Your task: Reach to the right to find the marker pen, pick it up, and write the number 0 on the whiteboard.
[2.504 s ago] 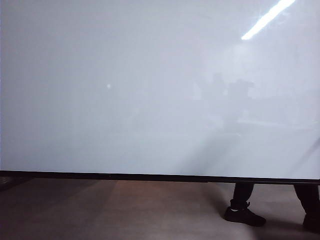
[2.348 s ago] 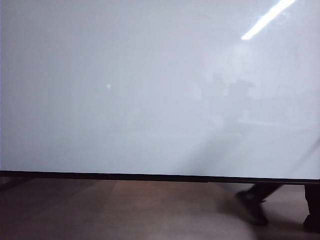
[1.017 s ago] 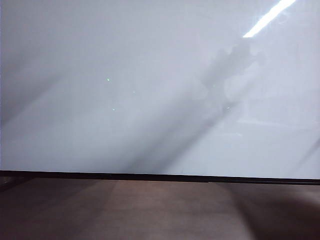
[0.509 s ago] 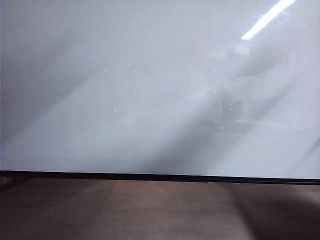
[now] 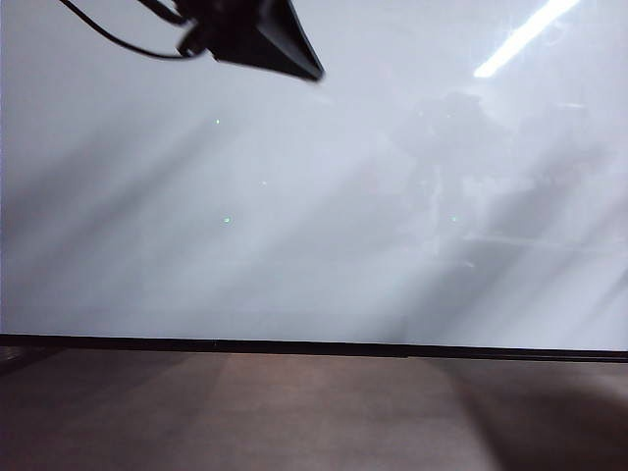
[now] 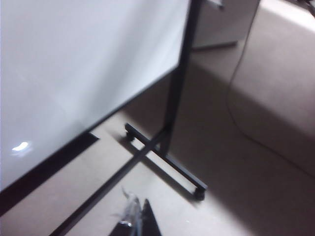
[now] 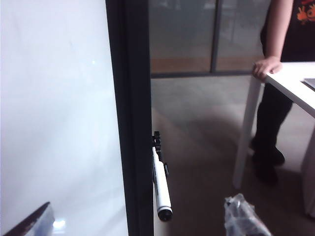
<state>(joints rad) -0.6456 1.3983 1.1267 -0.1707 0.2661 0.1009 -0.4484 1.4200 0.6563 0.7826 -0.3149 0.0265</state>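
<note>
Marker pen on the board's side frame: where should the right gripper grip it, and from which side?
Grip the white barrel of the pen at mid-length, coming from the open side away from the frame. It hangs upright in a clip, cap down, so close the right gripper across the barrel.

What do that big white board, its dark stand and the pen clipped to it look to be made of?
Whiteboard: smooth glossy coated panel, mirrors ceiling light.
Stand: matte black bars, probably painted metal.
Marker pen: white barrel, black cap, likely plastic.
</note>
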